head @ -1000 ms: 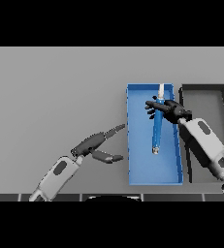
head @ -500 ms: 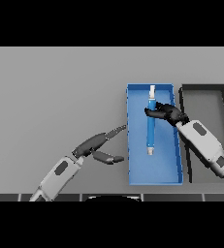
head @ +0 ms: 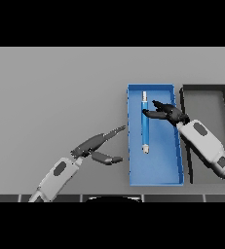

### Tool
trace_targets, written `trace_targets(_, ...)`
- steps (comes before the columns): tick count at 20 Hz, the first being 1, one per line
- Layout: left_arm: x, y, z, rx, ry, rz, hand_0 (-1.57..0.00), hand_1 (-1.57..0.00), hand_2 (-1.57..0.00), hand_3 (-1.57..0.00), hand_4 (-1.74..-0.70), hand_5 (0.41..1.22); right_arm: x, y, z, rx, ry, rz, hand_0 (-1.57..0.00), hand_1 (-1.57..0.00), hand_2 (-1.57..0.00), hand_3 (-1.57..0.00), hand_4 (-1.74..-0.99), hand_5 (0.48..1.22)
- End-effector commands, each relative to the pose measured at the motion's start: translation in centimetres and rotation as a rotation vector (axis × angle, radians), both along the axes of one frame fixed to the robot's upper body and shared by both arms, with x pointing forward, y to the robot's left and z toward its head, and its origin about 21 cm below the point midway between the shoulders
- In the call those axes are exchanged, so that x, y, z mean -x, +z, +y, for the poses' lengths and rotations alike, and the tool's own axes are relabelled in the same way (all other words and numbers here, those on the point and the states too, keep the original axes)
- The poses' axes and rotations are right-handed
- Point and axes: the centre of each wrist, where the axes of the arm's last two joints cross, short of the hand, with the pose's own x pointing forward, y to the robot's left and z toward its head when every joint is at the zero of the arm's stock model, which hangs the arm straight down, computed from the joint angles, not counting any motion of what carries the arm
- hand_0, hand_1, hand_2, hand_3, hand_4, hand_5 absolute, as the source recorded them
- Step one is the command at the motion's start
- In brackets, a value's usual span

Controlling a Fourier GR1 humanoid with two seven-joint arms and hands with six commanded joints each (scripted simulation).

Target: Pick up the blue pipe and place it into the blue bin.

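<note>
Left robot hand (head: 95, 146) hovers with fingers extended and holding nothing, just left of the blue bin (head: 155, 176). The blue pipe (head: 145, 125) lies lengthwise on the bin floor; placement appears done. Right robot hand (head: 166, 113) sits beside the pipe, fingers spread wide, apparently released; only withdrawal seems left. A dark bin (head: 204, 88) stands at far right. The grey worktop (head: 50, 92) is plain; a strip of dark tiled floor is visible along the bottom edge.

Plain grey table (head: 55, 87) fills most of view; even, flat light.
</note>
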Motion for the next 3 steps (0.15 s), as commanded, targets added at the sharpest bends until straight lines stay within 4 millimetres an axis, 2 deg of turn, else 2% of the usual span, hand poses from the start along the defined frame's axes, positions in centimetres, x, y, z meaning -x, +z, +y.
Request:
trace_targets(1,0.27,-0.05,-0.02,-0.003,-0.001,0.002,0.00,0.00,0.00,0.00,-0.92,0.467,-0.12,-0.13,-0.23,-0.003,-0.009,0.003,-0.01,-0.01,-0.01,-0.01,-1.129,0.674)
trace_targets(3,1.26,-0.40,-0.28,0.000,-0.008,0.003,0.00,0.00,0.00,0.00,-0.92,0.468,-0.15,-0.51,-0.47,-0.018,-0.008,-0.003,-0.01,-0.01,-0.01,-0.01,-1.129,0.677)
